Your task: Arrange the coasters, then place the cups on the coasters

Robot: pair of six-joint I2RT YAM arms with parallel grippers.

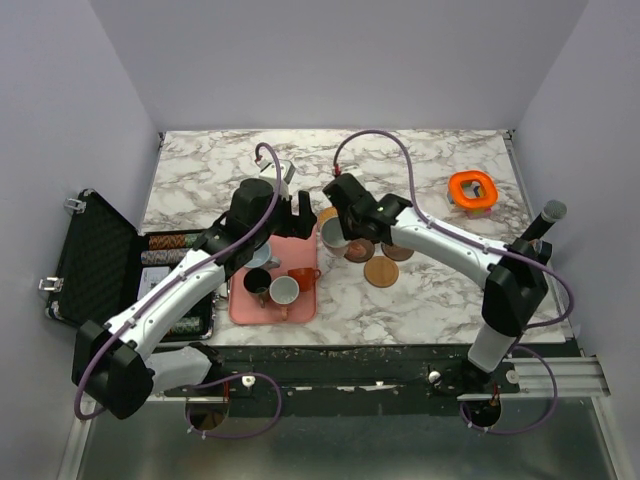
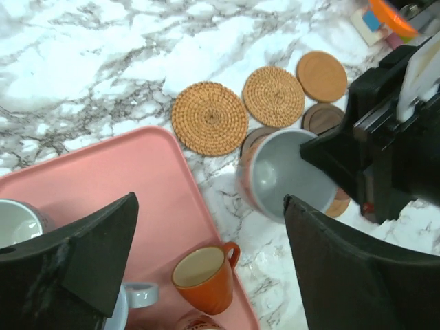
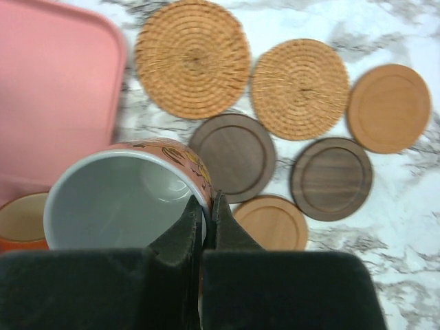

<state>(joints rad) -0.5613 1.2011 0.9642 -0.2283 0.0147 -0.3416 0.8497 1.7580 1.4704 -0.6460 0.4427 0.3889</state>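
The right hand (image 3: 205, 206) pinches the rim of the pink cup (image 3: 117, 199), fingers clamped on its wall, likely to set it upright on the coasters (image 3: 232, 155) alongside. The left hand (image 2: 210, 206) hangs with jaws apart, empty.

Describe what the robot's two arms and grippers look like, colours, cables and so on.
Both the left arm and right arm have white link shells with black joints. A thin purple cable loops along each. The left gripper and right gripper are black, with broad matte wedge-shaped fingers. I see no markings.
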